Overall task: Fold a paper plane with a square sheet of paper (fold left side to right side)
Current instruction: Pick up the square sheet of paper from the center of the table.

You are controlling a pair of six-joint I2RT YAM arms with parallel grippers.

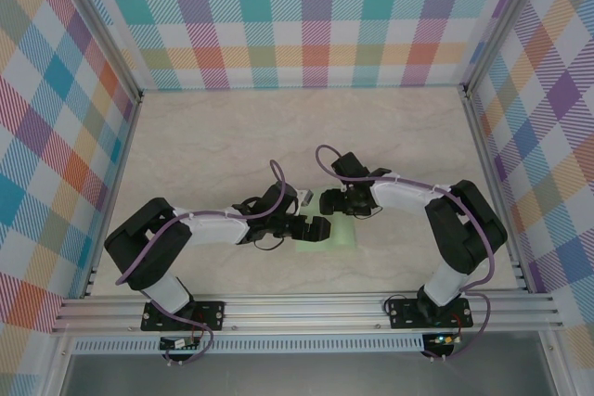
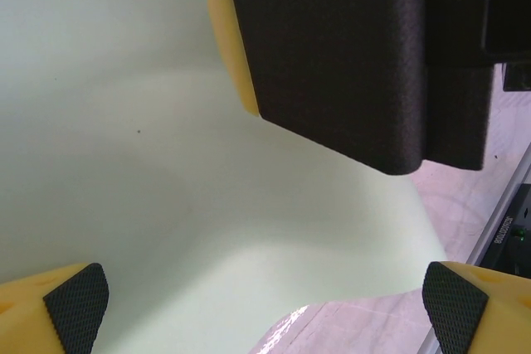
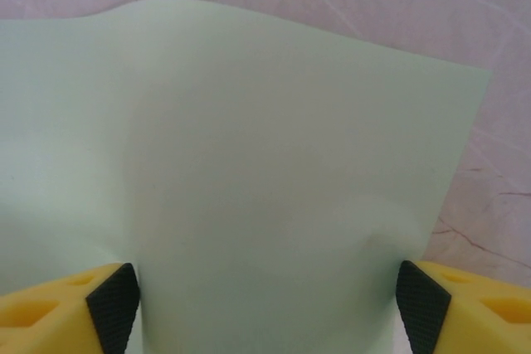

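The square sheet of paper point(image 1: 342, 238) lies bowed on the tabletop point(image 1: 213, 146) at the top view's lower centre, left fingers point(image 2: 75, 304) and right fingers point(image 3: 112, 308) both wide astride it, so an uneven pinch could crease it crookedly.

Seen from above, the square sheet of paper point(image 1: 340, 239) lies mostly hidden under the left gripper point(image 1: 316, 227) and the right gripper point(image 1: 336, 203). Any crease in it is too small to tell. In the left wrist view, a black housing point(image 2: 357, 55) covers the paper ahead of the fingers, and the sheet runs off the frame to their left. In the right wrist view, the fingertips point(image 3: 112, 300) are cut by the bottom edge, and whether they touch the paper cannot be told.
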